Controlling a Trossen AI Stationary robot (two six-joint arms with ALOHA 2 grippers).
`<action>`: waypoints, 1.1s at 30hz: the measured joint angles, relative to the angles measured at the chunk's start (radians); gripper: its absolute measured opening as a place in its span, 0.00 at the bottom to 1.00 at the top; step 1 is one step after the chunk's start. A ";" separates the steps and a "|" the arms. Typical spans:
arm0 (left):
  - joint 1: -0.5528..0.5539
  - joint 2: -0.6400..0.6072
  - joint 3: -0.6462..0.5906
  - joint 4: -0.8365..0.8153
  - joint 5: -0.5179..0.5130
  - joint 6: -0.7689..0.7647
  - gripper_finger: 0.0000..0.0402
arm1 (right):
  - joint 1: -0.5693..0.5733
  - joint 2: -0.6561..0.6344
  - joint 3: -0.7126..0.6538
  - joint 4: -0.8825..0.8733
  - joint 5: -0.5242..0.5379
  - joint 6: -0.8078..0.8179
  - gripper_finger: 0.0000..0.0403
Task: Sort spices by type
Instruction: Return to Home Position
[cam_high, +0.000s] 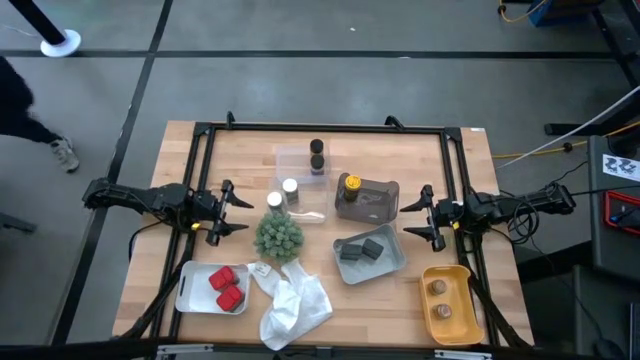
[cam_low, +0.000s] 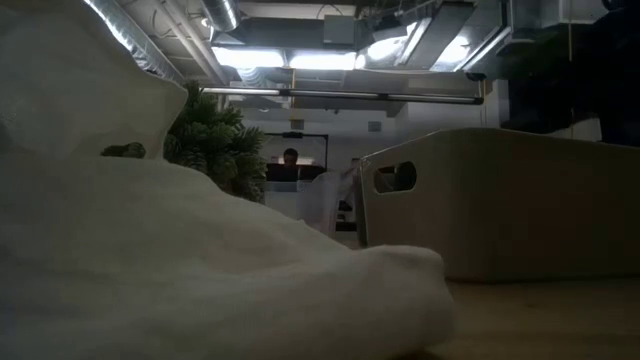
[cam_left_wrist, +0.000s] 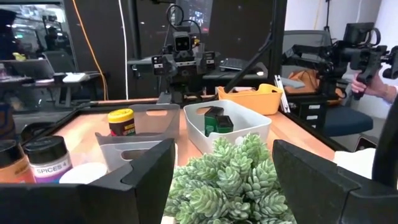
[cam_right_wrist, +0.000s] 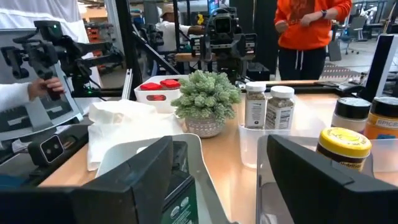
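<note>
In the high view, two dark brown jars (cam_high: 317, 156) stand in a clear tray at the far middle. Nearer, two white-capped jars (cam_high: 282, 193) stand together. A yellow-capped jar (cam_high: 351, 185) stands in a dark grey tray (cam_high: 380, 203). Dark grey blocks (cam_high: 362, 249) lie in a light tray, red packets (cam_high: 228, 285) in a white tray (cam_high: 190, 290), and tan round pieces (cam_high: 441, 300) in a yellow tray (cam_high: 462, 322). My left gripper (cam_high: 235, 208) stands open at the left, pointing level toward the jars. My right gripper (cam_high: 412, 218) stands open at the right, facing it. Neither holds anything.
A green bushy plant (cam_high: 278, 235) stands at the table's middle, between the grippers. A crumpled white cloth lies at the near edge and fills most of the low view. A black frame (cam_high: 320, 128) borders the table. People stand beyond it.
</note>
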 joint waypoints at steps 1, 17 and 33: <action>0.000 0.000 0.000 0.000 0.000 -0.005 0.63 | 0.000 0.000 0.000 -0.001 0.000 0.002 0.64; 0.000 0.000 0.000 0.000 0.000 -0.031 0.63 | 0.000 0.000 -0.001 0.004 -0.002 0.006 0.64; 0.000 0.000 0.000 -0.001 -0.001 -0.032 0.63 | 0.000 0.000 -0.002 0.016 0.074 0.006 0.64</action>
